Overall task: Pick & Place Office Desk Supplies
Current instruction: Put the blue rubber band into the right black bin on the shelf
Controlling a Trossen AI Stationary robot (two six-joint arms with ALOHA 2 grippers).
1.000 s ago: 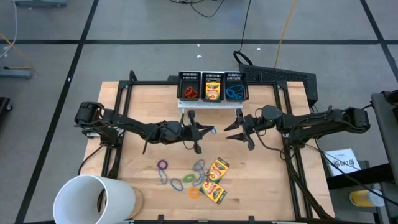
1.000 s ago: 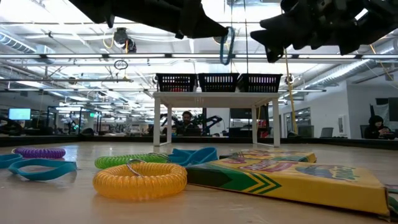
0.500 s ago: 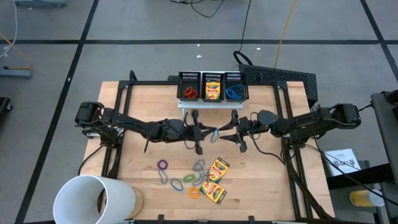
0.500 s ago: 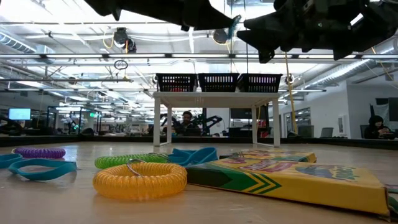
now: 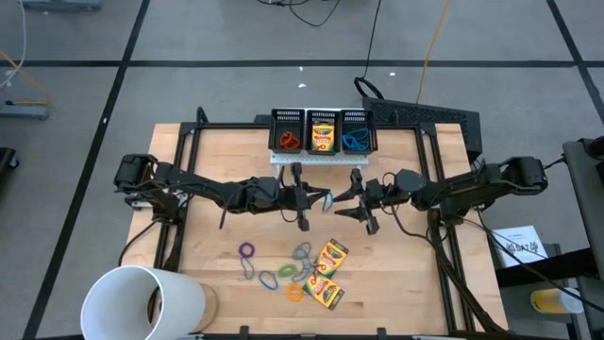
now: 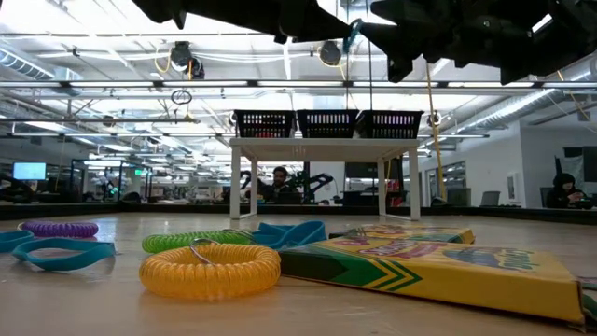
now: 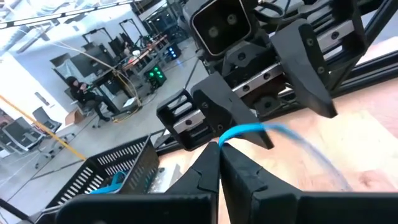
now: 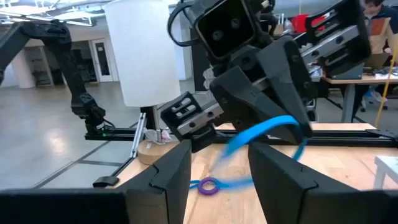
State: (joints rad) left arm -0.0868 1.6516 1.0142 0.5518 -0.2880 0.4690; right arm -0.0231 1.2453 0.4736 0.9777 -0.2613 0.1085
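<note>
- The left gripper [image 5: 319,199] holds a blue rubber-band loop [image 7: 273,132] in the air above the middle of the surface [image 5: 208,161]; its fingers [image 7: 208,168] are pressed together on one end of the loop.
- The right gripper [image 5: 347,200] faces it from very near, with its fingers [image 8: 168,171] parted by a moderate gap, and the loop hangs just in front of them (a handover seems to be the step in hand).
- The loop is light, thin and soft, so it will bend and swing; I judge the best place to take it is the free end, away from the left fingers.
- Three black mesh bins [image 5: 322,132] stand on a small white shelf at the far edge: the left one has a red-orange loop, the middle one a crayon box [image 5: 323,136], and the right one probably blue loops.
- More loops [image 5: 274,269] and two crayon boxes [image 5: 326,274] lie on the near part of the surface, beside a large white cup [image 5: 142,302].
</note>
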